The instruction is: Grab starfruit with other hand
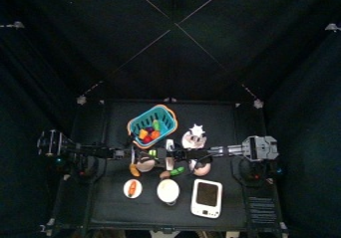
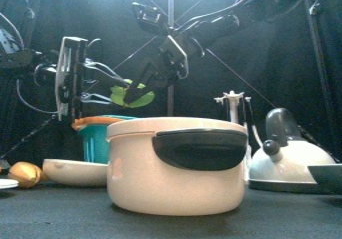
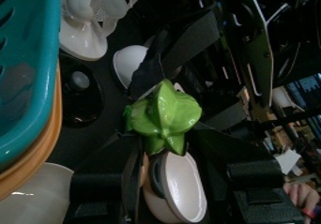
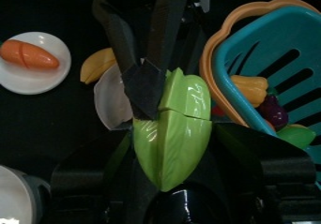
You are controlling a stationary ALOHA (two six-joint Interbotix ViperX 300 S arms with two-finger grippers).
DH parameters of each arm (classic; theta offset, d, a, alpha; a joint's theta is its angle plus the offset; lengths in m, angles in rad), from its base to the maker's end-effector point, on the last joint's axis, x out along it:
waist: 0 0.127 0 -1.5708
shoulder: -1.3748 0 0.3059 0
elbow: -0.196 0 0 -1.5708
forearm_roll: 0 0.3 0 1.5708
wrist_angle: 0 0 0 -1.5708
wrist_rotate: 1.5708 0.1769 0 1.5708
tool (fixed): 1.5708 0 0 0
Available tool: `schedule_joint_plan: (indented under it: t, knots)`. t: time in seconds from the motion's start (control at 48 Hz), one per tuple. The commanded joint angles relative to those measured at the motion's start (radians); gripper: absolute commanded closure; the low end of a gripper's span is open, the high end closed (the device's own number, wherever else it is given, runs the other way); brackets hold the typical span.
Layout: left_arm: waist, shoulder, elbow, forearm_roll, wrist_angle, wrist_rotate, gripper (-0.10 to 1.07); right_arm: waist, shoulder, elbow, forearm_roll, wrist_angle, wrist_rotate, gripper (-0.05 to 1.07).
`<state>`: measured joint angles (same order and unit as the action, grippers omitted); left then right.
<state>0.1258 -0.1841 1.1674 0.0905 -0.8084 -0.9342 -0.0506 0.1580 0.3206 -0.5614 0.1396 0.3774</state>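
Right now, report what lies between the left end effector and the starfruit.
Nothing. In the left wrist view the starfruit sits right at the left end effector, and the stretch between them is bare.

The pen is dim all round; black curtains (image 1: 54,63) and the black table (image 1: 120,210) swallow most light. In the top view the scene is dark and grainy, the pale things and the teal basket on the table standing out. In the front view a cool light from above strikes the cream pot (image 2: 177,163), leaving a soft sheen on its rim and shade beneath it. In the right wrist view the starfruit (image 4: 175,125) shows glossy highlights along its ridges; the near jaws are blurred.
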Motion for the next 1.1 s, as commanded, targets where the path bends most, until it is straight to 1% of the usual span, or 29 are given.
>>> schedule_joint_plan:
  t: [0.0, 0.25, 0.458, 1.083]
  knots:
    - [0.003, -0.002, -0.014, -0.002, -0.006, 0.003, 0.47, 0.003, -0.041, -0.009, 0.002, -0.008, 0.0, 0.45]
    - [0.005, -0.005, -0.002, -0.002, -0.006, 0.003, 0.48, 0.003, -0.041, -0.002, 0.002, -0.003, 0.002, 0.51]
    - [0.008, -0.02, 0.009, -0.002, -0.006, 0.005, 0.48, 0.003, -0.041, 0.002, 0.002, -0.003, 0.002, 0.52]
    - [0.008, -0.02, 0.006, -0.002, -0.006, 0.003, 0.48, 0.003, -0.041, 0.002, 0.002, -0.003, 0.002, 0.52]
